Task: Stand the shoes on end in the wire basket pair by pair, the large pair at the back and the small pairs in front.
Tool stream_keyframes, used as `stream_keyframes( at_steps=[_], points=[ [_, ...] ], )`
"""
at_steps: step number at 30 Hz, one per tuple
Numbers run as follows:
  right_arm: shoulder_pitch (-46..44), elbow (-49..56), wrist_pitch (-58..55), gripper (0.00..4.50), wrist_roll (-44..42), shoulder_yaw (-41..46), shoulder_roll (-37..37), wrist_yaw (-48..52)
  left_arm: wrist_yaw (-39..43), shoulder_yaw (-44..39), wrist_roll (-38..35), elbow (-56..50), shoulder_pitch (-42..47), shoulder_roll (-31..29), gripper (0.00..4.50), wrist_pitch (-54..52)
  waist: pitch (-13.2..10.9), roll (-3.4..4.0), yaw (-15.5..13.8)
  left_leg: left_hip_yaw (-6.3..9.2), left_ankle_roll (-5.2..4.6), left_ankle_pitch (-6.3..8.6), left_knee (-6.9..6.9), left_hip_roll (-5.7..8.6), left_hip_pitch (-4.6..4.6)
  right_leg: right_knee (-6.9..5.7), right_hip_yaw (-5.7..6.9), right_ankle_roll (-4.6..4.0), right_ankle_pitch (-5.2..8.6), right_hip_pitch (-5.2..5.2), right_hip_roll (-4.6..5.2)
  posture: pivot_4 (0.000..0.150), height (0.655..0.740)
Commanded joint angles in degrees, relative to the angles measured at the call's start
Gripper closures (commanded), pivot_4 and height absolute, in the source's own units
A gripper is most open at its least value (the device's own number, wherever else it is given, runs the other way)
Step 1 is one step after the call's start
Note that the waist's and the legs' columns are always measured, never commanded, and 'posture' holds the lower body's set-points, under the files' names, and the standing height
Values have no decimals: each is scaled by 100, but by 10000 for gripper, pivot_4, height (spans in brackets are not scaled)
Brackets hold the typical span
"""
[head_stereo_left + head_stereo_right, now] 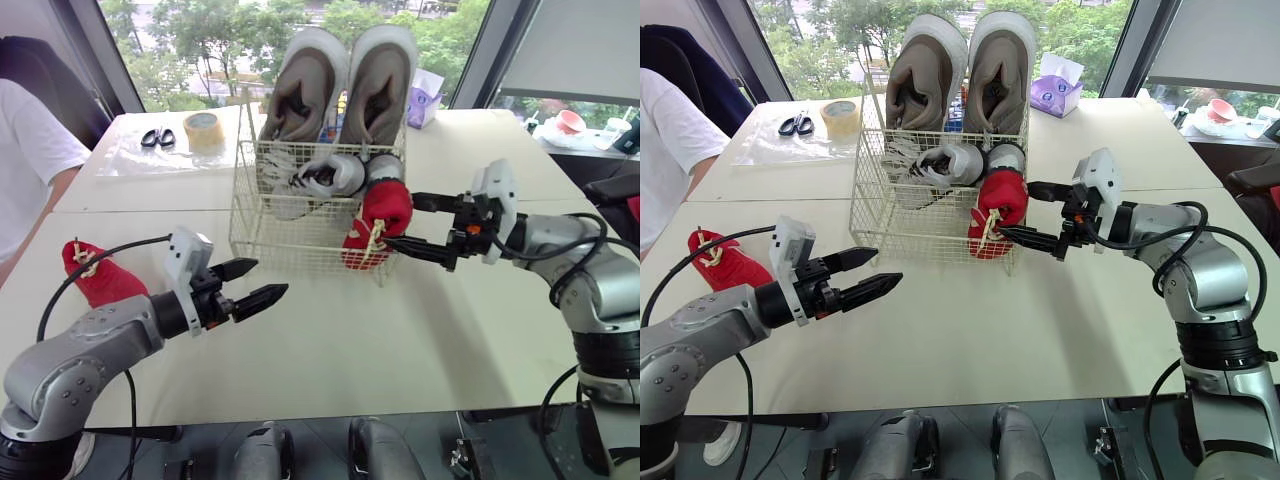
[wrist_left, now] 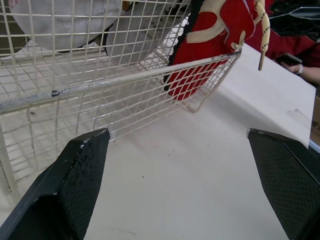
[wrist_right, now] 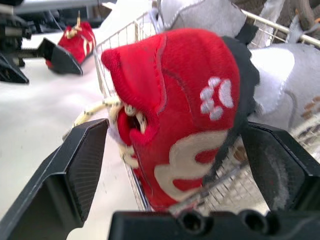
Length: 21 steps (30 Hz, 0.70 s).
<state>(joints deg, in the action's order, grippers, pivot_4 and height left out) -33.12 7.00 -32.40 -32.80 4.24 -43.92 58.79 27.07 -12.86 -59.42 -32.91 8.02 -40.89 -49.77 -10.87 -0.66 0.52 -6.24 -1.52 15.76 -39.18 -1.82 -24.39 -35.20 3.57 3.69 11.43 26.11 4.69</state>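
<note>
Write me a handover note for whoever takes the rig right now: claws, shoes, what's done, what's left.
Left claw: open, empty, over the table in front of the wire basket.
Right claw: open, straddling the red shoe at the basket's front right corner; contact unclear.
Done: large pair on end at the back, grey small pair in front of it.
Left: the second red shoe lies on the table at the robot's left and has to go in beside its mate.

arms silver-grey, rounded | cables black | wrist blocks white | hand fingers black, textured
</note>
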Motion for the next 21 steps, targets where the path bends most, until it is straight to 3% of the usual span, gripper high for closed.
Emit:
stream_keyframes(
  at_steps=[1, 8, 13, 16, 21],
  points=[
    [-87, 224, -90, 298, -129, 372, -330, 88, 10, -269, -116, -126, 2, -98, 0, 25, 0, 0, -5, 0, 0, 0, 0, 0, 0, -1, 0, 0, 0, 0, 0, 1500, 7400],
    [425, 1013, -1428, 298, -929, 1168, -1406, 228, -87, -799, -442, -36, -176, -253, 0, -56, 0, 0, -11, 2, 0, 0, 0, -1, 0, 0, 0, -3, 2, 0, 1, 1500, 7400],
    [674, 573, -1559, 298, -752, 1736, -2402, 502, -1349, -1374, -1593, 305, 495, -350, 0, -379, 0, -1, -75, 7, 0, 0, -6, 0, 3, -1, -1, -7, 4, -7, 2, 1500, 7400],
    [37, 235, -1863, 298, -1355, 1951, -2763, 855, -2384, -1637, -1780, 831, 1295, -753, 0, -505, -1, -2, -102, 7, 0, 0, -8, 0, 11, -2, -4, -7, 4, -12, 1, 1500, 7400],
    [-1513, 557, -2441, 298, -2537, 1475, -2184, 685, -3179, -1315, -875, 2459, 2199, -2134, 0, -1661, -1, 0, 36, 1, 0, 0, 8, -3, 26, -7, -12, -4, 3, -11, -16, 1500, 7400]
  ],
)
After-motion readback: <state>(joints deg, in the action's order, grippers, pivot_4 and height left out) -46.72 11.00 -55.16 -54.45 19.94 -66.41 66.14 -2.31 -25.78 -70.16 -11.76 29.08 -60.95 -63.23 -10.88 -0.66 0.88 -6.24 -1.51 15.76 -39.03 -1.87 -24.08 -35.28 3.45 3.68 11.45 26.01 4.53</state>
